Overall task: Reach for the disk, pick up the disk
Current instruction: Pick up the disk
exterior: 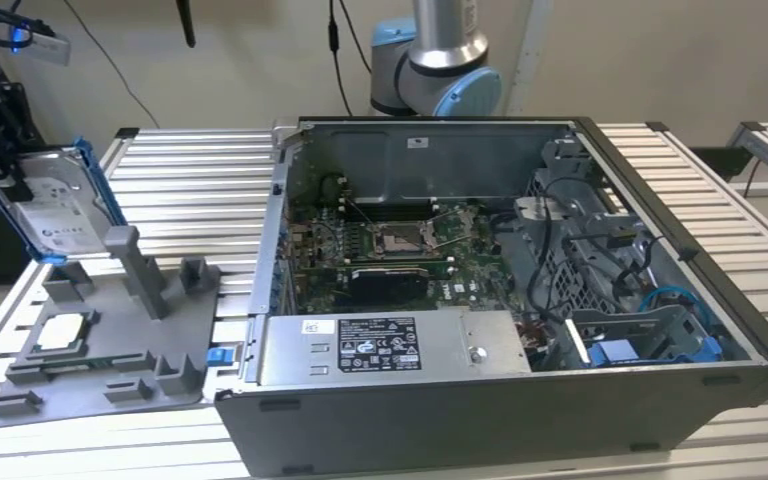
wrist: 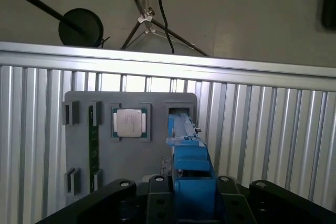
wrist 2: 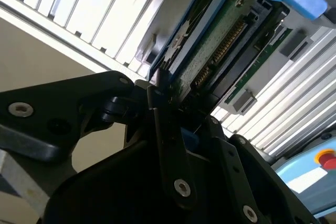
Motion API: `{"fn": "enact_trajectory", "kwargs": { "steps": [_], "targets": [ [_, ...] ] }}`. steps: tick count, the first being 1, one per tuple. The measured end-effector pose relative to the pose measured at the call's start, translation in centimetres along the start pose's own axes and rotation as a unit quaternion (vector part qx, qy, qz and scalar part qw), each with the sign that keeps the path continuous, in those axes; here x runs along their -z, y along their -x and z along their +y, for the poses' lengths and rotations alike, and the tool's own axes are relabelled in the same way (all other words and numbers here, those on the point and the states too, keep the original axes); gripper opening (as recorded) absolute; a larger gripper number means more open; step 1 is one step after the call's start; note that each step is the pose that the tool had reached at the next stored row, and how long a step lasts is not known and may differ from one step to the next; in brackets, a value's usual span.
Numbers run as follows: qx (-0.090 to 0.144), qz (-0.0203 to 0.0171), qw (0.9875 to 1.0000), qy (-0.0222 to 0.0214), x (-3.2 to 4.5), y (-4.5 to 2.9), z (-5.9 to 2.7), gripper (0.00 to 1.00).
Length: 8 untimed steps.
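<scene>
The disk point(exterior: 61, 205), a silver-grey drive with a white label in a blue bracket, stands upright on edge at the exterior view's far left. Its lower end is at the back posts of the grey holder tray point(exterior: 117, 345), and I cannot tell whether the two still touch. My black gripper point(exterior: 8, 165) is shut on the disk's upper part. In the second wrist view the fingers point(wrist 2: 160, 90) clamp the disk point(wrist 2: 220, 40), whose green circuit-board side shows. The first wrist view looks down the disk's blue bracket edge point(wrist: 186, 148), held between my gripper point(wrist: 193, 190).
A small square silver chip point(exterior: 61, 332) lies in the holder tray point(wrist: 79, 161), also seen as the chip point(wrist: 130, 121). A green memory stick point(wrist: 93, 145) sits beside it. The open computer case point(exterior: 424, 425) takes up the middle of the slatted aluminium table point(exterior: 197, 180).
</scene>
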<state>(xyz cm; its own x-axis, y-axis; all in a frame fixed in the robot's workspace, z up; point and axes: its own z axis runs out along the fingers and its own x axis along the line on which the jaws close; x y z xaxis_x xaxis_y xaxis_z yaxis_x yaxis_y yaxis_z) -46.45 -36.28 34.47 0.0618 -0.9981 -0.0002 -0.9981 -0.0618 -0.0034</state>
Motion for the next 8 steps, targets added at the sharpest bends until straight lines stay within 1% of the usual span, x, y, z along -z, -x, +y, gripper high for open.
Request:
{"fn": "enact_trajectory", "kwargs": {
  "steps": [8],
  "targets": [
    [0.000,0.0000,1.0000,0.0000,0.75,0.01,0.00,0.00]
  ]
}}
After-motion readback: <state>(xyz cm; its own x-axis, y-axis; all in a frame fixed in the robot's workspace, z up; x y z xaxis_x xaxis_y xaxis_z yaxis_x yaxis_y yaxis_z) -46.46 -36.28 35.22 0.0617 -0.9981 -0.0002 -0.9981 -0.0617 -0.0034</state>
